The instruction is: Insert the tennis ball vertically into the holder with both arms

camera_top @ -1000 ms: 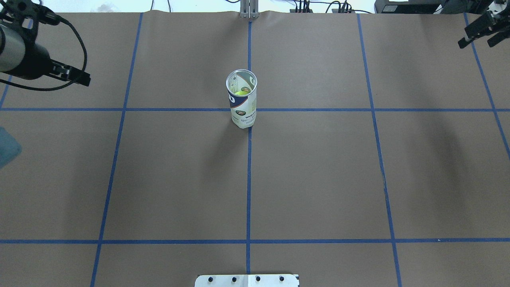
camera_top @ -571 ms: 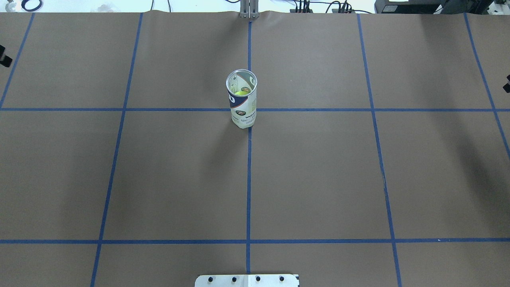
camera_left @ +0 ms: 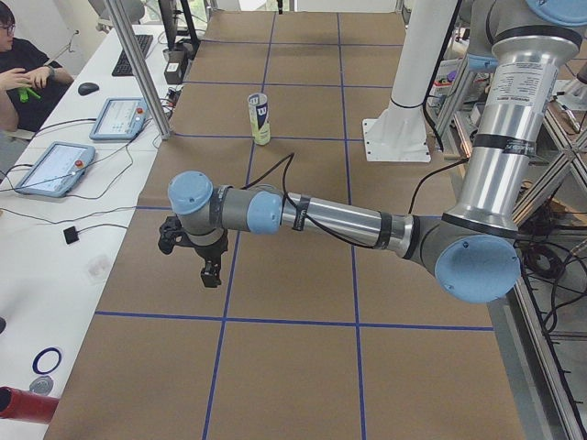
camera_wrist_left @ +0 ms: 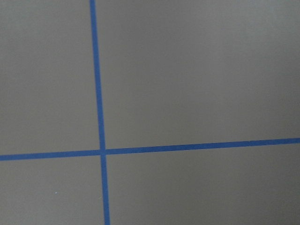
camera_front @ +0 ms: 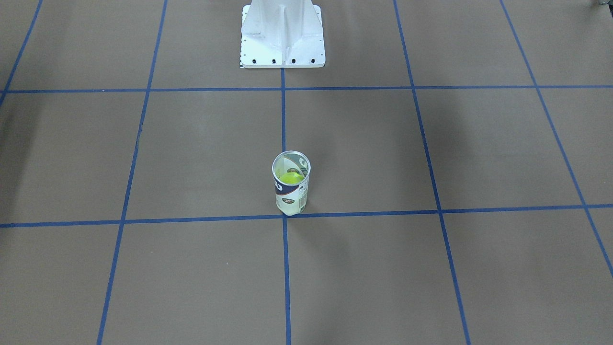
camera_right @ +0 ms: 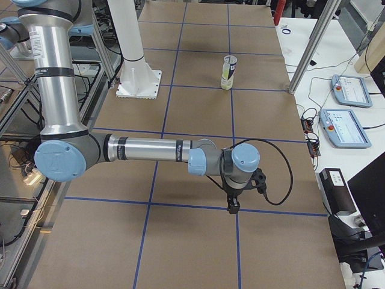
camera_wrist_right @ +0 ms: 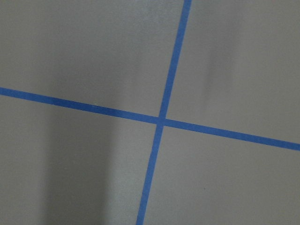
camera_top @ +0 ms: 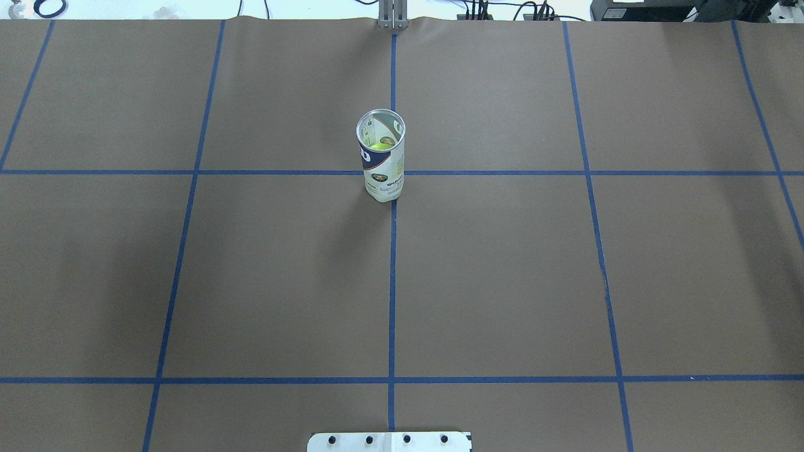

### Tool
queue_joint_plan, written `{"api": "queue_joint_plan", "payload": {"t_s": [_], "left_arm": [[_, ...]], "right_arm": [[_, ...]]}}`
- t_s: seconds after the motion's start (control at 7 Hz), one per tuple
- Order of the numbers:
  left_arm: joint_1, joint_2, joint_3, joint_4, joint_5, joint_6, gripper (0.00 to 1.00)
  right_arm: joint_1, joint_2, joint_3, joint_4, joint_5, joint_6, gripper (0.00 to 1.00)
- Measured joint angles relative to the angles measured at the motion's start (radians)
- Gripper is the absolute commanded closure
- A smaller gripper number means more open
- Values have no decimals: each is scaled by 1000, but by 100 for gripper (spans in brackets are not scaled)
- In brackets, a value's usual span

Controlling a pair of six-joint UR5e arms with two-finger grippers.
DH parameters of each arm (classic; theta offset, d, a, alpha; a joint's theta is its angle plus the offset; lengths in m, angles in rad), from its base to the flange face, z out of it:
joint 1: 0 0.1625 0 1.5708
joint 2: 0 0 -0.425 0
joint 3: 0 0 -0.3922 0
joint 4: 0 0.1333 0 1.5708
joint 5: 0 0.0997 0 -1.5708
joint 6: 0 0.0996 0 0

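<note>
Change: left hand (camera_left: 211, 273), right hand (camera_right: 231, 206) no longer showing overhead.
Hands' state: both open and empty.
Centre: holder (camera_top: 382, 164) standing upright, tennis ball (camera_top: 379, 147) sitting inside.
Room: table (camera_top: 502, 282) lying open all round.

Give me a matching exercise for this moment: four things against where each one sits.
Things:
1 holder
2 tennis ball
3 left tool
4 white base

Places:
A inside the holder
B at the overhead view's bottom edge
C upright at the centre tape line
D hanging over brown paper, far from the holder

Pairs: 1-C, 2-A, 3-D, 4-B.
</note>
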Motion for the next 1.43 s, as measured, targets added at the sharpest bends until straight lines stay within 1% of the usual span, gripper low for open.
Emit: {"api": "queue_joint_plan", "payload": {"t_s": [0.14, 0.29, 0.43, 0.57, 0.86, 1.14, 1.43], "left_arm": [[-9, 6, 11, 2, 33, 18, 0], [-12, 8, 13, 4, 46, 24, 0], [-13, 10, 13, 5, 50, 25, 0], [-13, 16, 10, 7, 49, 22, 0], [-14, 55, -22, 7, 45, 22, 0], [-23, 121, -54, -1, 39, 55, 0], [-50, 143, -76, 5, 38, 111, 0]], "right_arm": [[39, -24, 47, -20, 15, 0, 0], [60, -53, 105, -61, 20, 0, 0], [70, -75, 146, -91, 23, 1, 0], [74, -85, 164, -104, 27, 3, 0], [75, -89, 176, -109, 33, 36, 0], [74, -90, 178, -107, 41, 63, 0], [74, -90, 178, -105, 51, 67, 0]]}}
